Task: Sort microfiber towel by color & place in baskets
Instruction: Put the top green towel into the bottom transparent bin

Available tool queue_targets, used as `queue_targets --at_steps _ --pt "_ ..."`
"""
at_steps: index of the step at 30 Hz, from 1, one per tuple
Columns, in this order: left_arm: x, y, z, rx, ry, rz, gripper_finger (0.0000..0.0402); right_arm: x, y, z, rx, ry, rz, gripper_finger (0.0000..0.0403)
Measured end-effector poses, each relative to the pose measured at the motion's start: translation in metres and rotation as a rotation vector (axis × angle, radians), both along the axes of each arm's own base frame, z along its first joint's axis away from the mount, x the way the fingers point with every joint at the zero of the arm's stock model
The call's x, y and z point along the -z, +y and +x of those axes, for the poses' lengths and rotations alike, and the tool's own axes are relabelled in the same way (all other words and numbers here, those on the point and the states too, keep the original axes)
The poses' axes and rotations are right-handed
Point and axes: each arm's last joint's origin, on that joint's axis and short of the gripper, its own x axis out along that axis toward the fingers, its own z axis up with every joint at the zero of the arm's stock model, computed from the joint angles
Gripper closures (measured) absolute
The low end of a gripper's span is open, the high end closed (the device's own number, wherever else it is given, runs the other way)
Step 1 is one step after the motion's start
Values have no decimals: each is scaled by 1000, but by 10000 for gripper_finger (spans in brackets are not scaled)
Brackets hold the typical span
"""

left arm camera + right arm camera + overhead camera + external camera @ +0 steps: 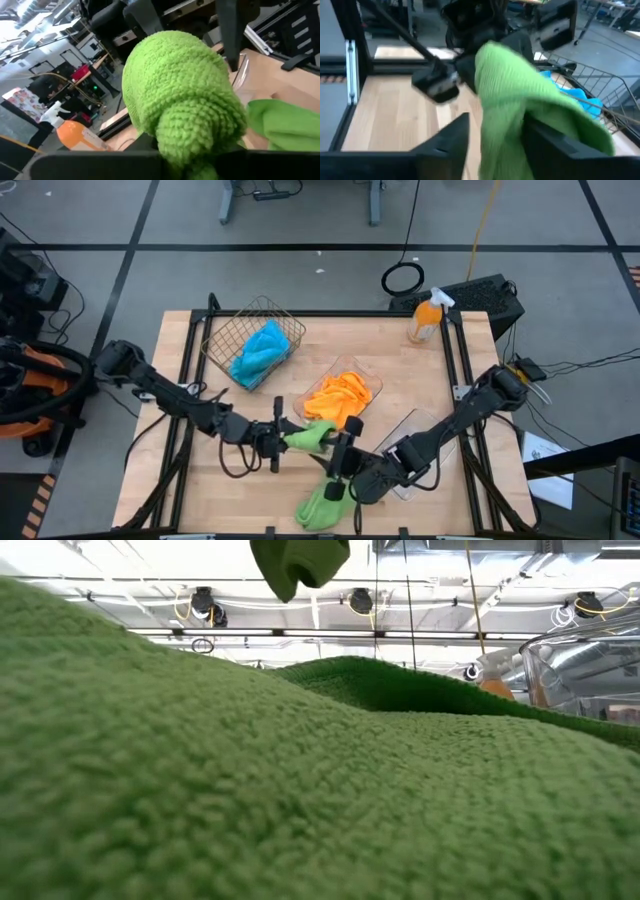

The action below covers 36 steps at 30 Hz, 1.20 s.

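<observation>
A lime green towel [308, 437] hangs lifted between my two grippers above the table's near middle; it shows bunched in the left wrist view [175, 90] and at the top of the low view [300, 565]. My left gripper [280, 438] is shut on it from the left. My right gripper [343, 448] is partly open at it from the right. A second green towel [318, 508] lies flat on the table by the near edge and fills the low view [300, 790]. Blue towels [262, 352] lie in the wire basket [222, 340]. Orange towels [340, 395] lie in a clear tray [372, 378]. My left gripper pinches a bunched end [192, 145] of the green towel between its two fingers, coming level from the table's left. The towel bulges out beyond the fingers, lifted clear of the table. My right gripper has the towel's other part [502, 125] loose between its two opening fingers [450, 142], coming from the table's right and near side. Cloth spills over one finger [560, 145]. One layer or several, I cannot tell.
A second clear tray [415, 420] lies under my right arm toward the table's right. An orange spray bottle [425, 318] stands at the far right corner. Black frame rails run along the table's left and right sides. Bare wood shows at the near left.
</observation>
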Motion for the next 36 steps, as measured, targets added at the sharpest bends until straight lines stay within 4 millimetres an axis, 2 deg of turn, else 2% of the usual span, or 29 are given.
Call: queue_targets --at_steps 7,10,15,21,25,31,36 --pt "-7 2 -8 -74 15 18 351 -8 8 -25 10 35 82 149" --pt "-9 3 -11 -75 24 22 351 -7 12 -34 39 43 105 126" --pt "-8 3 -11 -60 32 23 356 -6 14 -41 161 -18 14 93" --pt "-8 2 -11 -27 37 21 355 -11 -1 -27 202 -57 13 38" --pt "-8 2 -11 -27 38 21 354 -13 -13 -14 140 -27 52 10" --pt "-7 3 -11 -30 51 27 354 -13 -29 -2 85 8 54 7" --pt "-7 6 -9 -43 49 2 354 -10 -29 10 -5 12 24 9"
